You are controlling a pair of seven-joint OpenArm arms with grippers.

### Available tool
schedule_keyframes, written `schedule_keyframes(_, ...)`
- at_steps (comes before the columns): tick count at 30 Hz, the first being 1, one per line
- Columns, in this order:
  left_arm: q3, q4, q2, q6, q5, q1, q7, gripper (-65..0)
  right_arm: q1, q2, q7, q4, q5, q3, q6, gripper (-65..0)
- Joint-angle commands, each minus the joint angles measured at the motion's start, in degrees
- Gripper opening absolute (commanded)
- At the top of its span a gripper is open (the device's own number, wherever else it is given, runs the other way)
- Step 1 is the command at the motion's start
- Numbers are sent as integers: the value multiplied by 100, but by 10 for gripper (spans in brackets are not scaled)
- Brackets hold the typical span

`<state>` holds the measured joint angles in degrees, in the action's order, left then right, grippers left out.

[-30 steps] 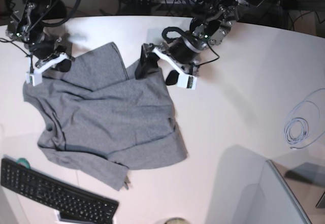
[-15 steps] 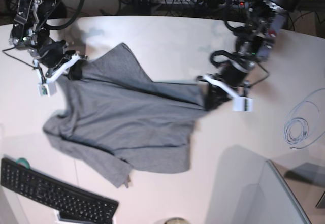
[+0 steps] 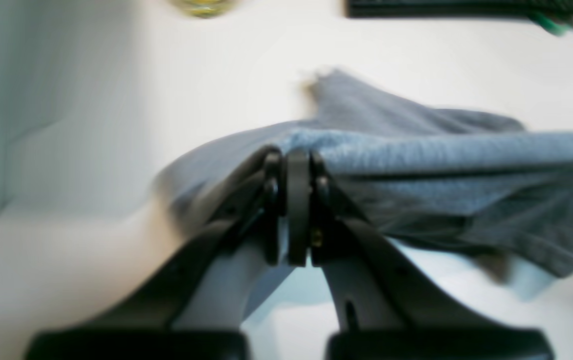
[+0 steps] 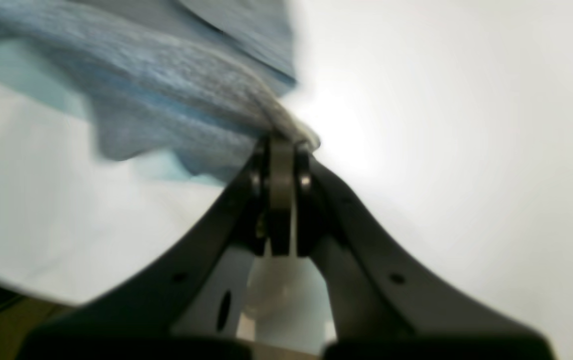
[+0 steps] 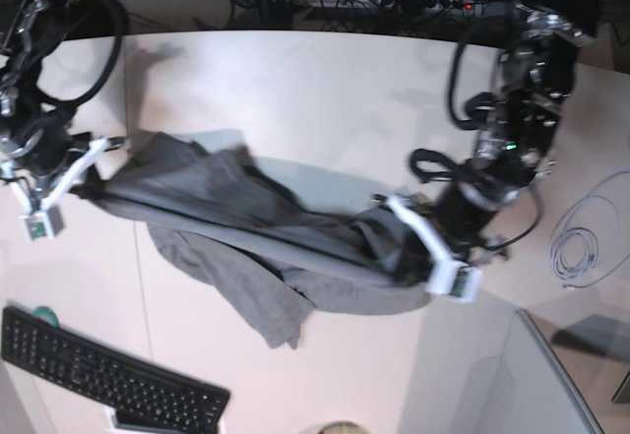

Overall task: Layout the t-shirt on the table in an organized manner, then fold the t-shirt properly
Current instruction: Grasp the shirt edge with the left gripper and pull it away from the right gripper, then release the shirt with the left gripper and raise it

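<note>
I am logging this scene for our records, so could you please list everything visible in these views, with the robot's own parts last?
t-shirt: one, heather grey, stretched between the two grippers above the table, part of it hanging down to the surface.
table: one, white, under everything.
keyboard: one, black, at the near left edge in the base view.
coiled cable: one, light grey, at the right edge of the table in the base view.
translucent panel: one, greyish, near right corner of the base view.
small round object: one, yellowish, near edge, too blurred to name.
left gripper: one, black, shut on the shirt's edge.
right gripper: one, black, shut on the shirt's edge.
</note>
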<state>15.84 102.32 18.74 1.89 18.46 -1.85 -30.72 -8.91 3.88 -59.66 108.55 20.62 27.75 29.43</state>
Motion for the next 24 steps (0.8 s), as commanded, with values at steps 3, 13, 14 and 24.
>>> schedule_keyframes(3,487,-514,-472,-97,-655,-356,-36,-650,34,144,-17,41,105,-27,6,-650)
schedule_keyframes(13,1603,-1314,-859,-97,-1244,180,-27,-650,-336,170,414,-926,96,227,6,-650)
schedule_keyframes(14,1612,-1322,-859,-97,-1244,259,-18,-650,-344,170,511,-1075,96,263,6,-650)
schedule_keyframes(24,1542,-1182,-736,-97,-1226,928,-9,-650,-380,346,880,-1857,96,201,6,-650)
